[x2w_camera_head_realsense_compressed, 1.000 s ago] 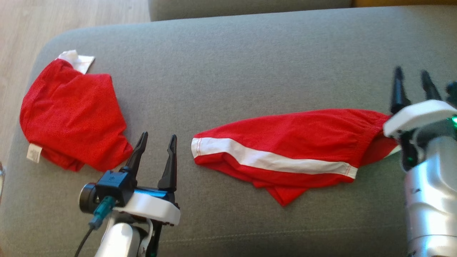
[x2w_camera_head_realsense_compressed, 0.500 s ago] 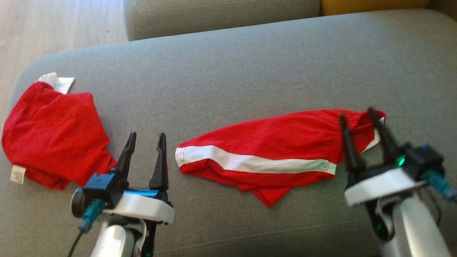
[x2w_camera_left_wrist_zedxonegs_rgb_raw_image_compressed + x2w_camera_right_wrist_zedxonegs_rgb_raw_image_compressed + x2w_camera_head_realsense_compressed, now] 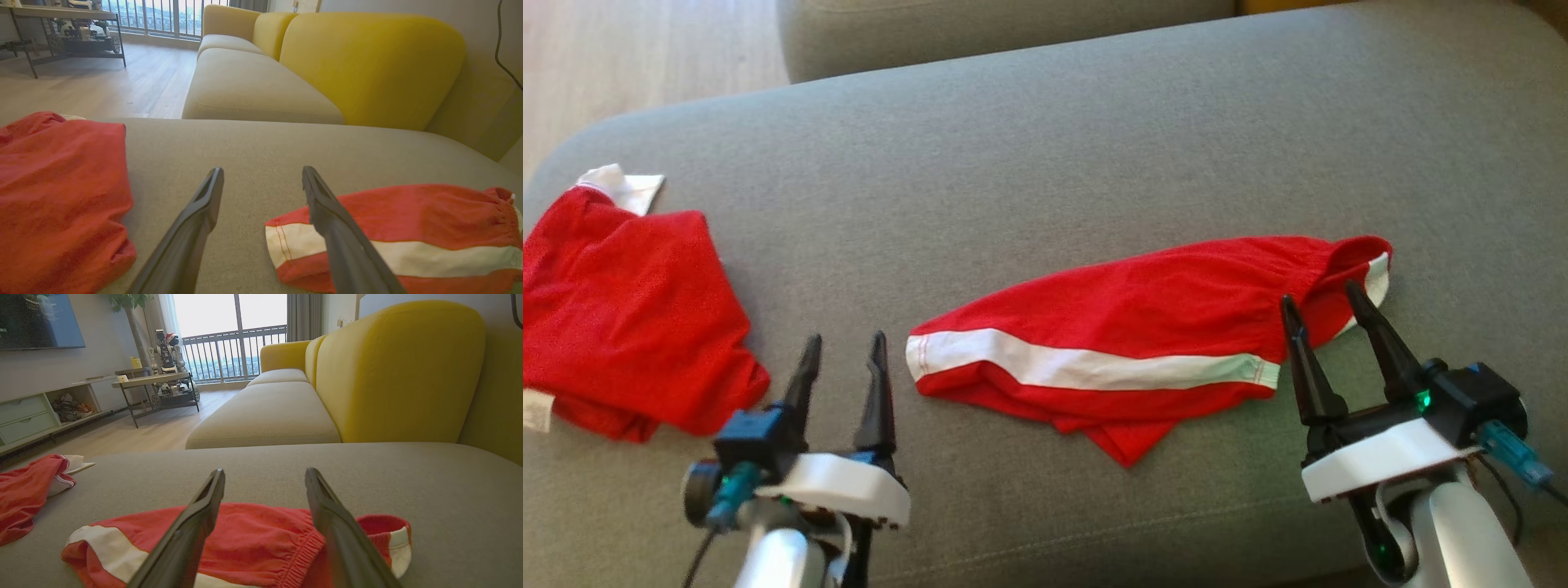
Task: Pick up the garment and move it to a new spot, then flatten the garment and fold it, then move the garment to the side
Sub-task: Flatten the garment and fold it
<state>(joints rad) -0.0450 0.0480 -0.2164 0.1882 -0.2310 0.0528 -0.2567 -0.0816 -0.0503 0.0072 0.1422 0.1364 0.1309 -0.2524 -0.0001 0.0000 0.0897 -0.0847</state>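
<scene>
Right gripper (image 3: 1319, 294) drawn back beside red shorts (image 3: 1143, 310), fingers apart.

One high view, two low

The head camera looked steeply down on the broad grey fabric sofa cushion (image 3: 1045, 163). Both wrist cameras sat low and close, facing across it toward a yellow padded sofa back (image 3: 367, 61); all shared the red white-striped shorts (image 3: 1127, 327)

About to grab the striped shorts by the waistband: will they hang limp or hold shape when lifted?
Probably floppy: the striped shorts lie rumpled, a corner folded out underneath. Likely light: the fabric looks thin. The gathered waistband looks thicker, so may pinch more securely.
</scene>
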